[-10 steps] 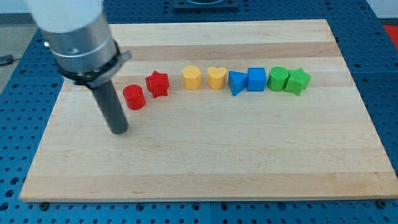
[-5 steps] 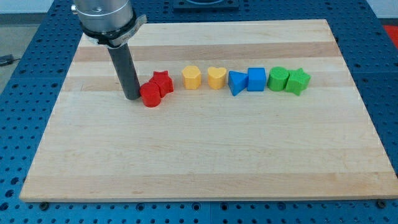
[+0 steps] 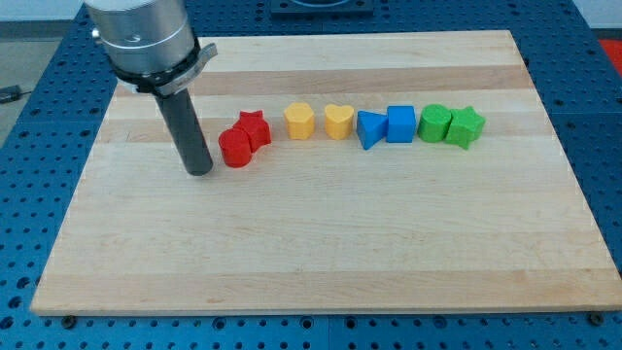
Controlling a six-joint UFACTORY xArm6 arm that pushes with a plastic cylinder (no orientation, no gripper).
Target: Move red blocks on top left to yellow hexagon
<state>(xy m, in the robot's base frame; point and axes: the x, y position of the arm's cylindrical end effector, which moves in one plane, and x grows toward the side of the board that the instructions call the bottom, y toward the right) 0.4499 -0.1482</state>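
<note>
my tip [image 3: 199, 171] left of red cylinder [image 3: 234, 149] | red star [image 3: 255, 128] partly hidden

Bright, even overhead light, soft short shadows, sharp focus, faint sheen on the board [image 3: 389, 233]

A pale wooden board with faint lengthwise grain stripes [image 3: 321, 253] sits on a blue perforated metal table [image 3: 603, 117]. Along it: a red cylinder block [image 3: 234, 149], red star block [image 3: 254, 128], yellow hexagon block [image 3: 299, 122], yellow heart block [image 3: 337, 122], blue triangle block [image 3: 369, 129], blue cube block [image 3: 400, 123], a green block, possibly rounded [image 3: 433, 123], and green star block [image 3: 466, 126]. The straight rod is dark grey to my tip [image 3: 199, 171].
</note>
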